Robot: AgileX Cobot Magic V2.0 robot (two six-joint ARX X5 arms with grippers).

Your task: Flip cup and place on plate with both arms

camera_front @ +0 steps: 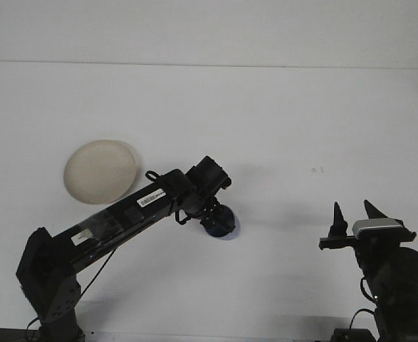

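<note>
Blue cup tilted in left fingers, apparently gripping its rim (could slip mid-flip, roll across bench). Right fingers open, idle, well apart.

Lab-like robot test bench, plain white table, two black arms

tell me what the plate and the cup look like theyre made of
Plate: cream, matte, evenly coloured with a soft raised rim; looks like plastic or glazed ceramic, hard to tell which.
Cup: dark blue, smooth, with a faint sheen; probably plastic. The left gripper covers much of it.
</note>
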